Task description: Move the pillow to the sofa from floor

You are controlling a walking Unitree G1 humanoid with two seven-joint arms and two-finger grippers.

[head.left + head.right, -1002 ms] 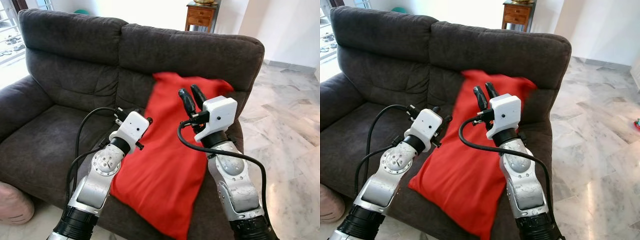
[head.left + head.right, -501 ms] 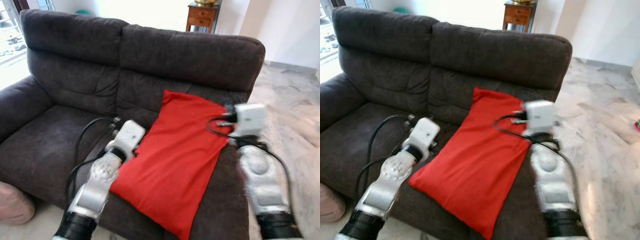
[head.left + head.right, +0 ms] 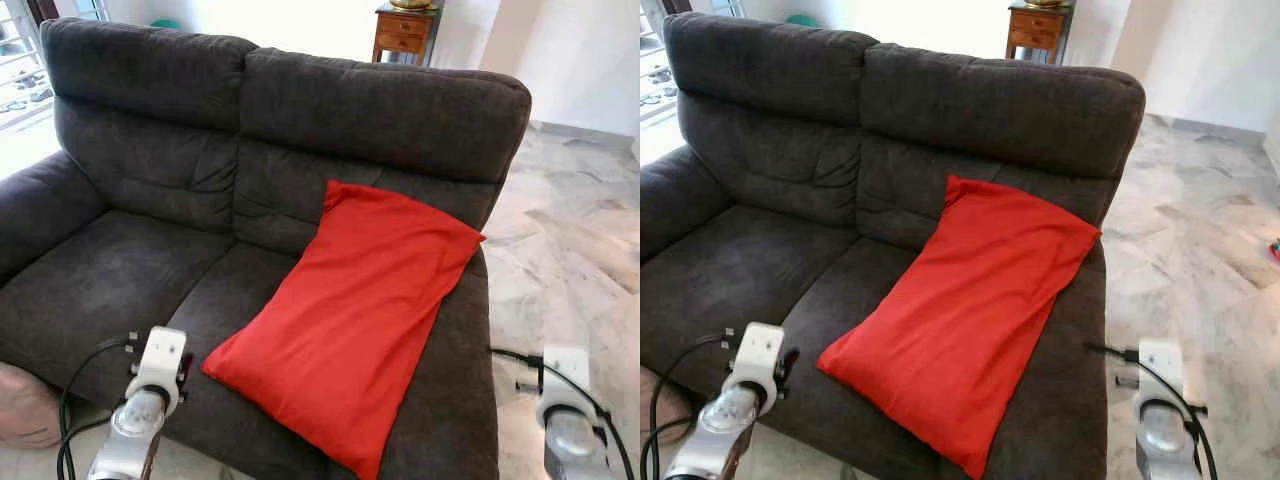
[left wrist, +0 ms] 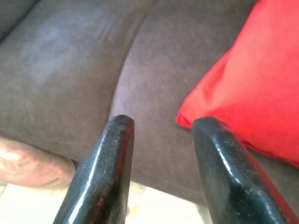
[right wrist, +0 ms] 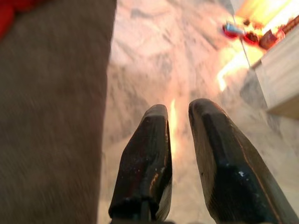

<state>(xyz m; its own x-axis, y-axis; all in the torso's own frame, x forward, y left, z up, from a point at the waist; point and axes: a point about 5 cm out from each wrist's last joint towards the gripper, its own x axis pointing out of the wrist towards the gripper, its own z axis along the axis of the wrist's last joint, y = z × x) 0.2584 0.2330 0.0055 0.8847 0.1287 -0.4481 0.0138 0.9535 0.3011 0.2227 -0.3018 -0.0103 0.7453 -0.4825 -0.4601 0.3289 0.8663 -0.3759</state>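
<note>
The red pillow (image 3: 365, 305) lies slanted on the right seat of the dark grey sofa (image 3: 150, 150), its top corner against the backrest and one side up on the right armrest. My left arm (image 3: 160, 365) is low, in front of the sofa's front edge. The left gripper (image 4: 161, 123) is open with nothing between its fingers, pointing at the seat just beside the pillow's lower corner (image 4: 243, 88). My right arm (image 3: 562, 378) hangs low beside the right armrest. The right gripper (image 5: 180, 107) points down at the marble floor, fingers a narrow gap apart and holding nothing.
A pink cushion (image 3: 25, 405) sits on the floor at the sofa's front left corner. A wooden side table (image 3: 402, 30) stands behind the sofa. Marble floor (image 3: 575, 230) stretches to the right. Small red items (image 5: 231, 30) lie on the floor by a pale cabinet.
Both arms have dropped and pulled back from the pillow. The pillow, held up and moving a second ago, now rests still on the seat.
</note>
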